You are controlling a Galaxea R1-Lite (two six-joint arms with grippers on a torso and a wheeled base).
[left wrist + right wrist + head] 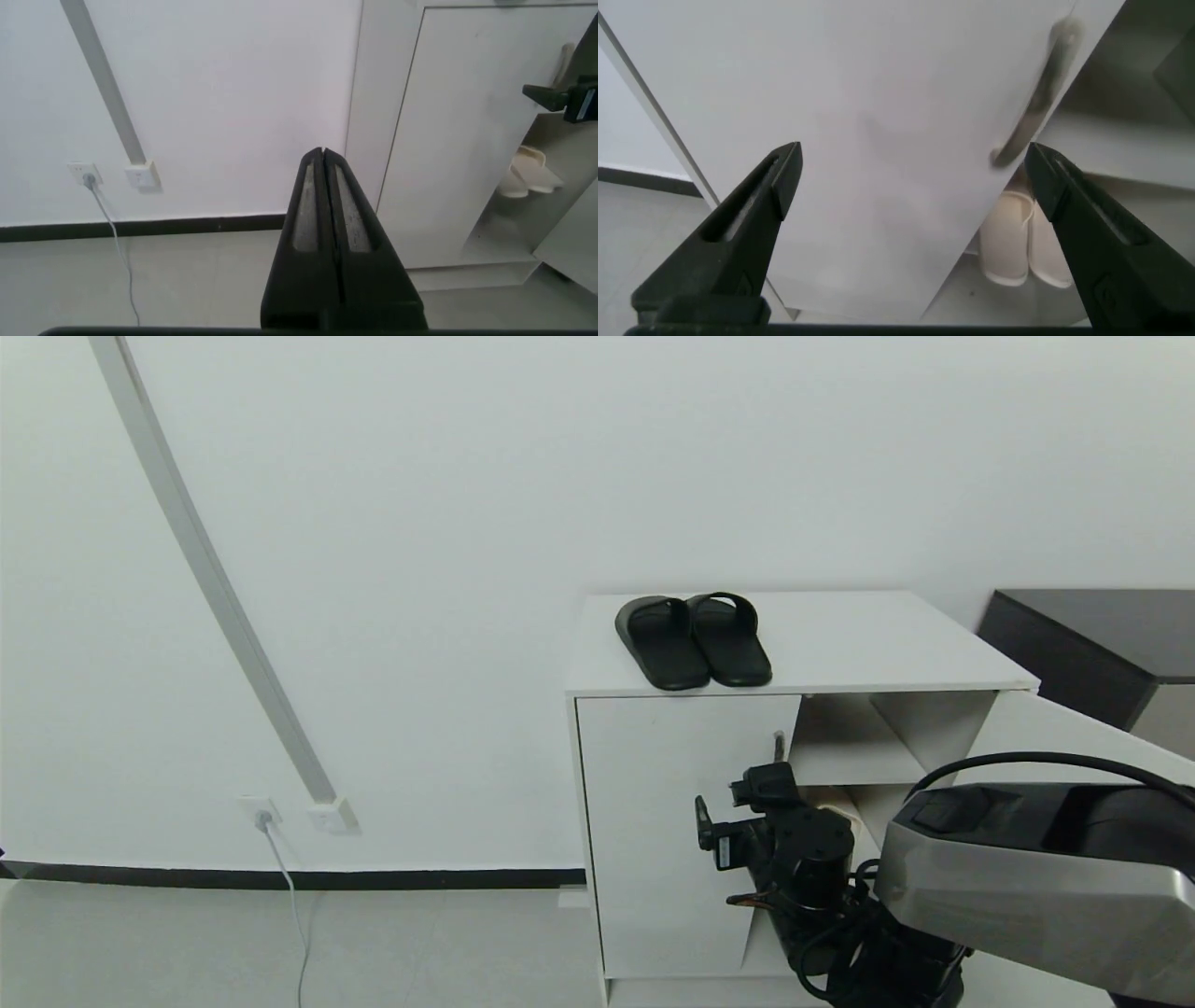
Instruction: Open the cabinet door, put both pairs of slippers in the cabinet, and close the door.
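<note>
Right end effector point(913, 157) gapes at the smooth white door point(672, 803); left end effector point(323, 161) pinched together (two matte black slippers point(693, 640) atop the cabinet point(868, 644)).

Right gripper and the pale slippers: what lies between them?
In the right wrist view, the edge of the closed door, with its handle, stands between the right gripper and the pale slippers.

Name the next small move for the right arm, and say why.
Probably raise the right gripper toward the black slippers on the cabinet top. Its fingers are open and empty, low before the closed left door. The pale slippers already sit inside on the lower shelf, the right side stands open, and the black pair is what remains outside.
</note>
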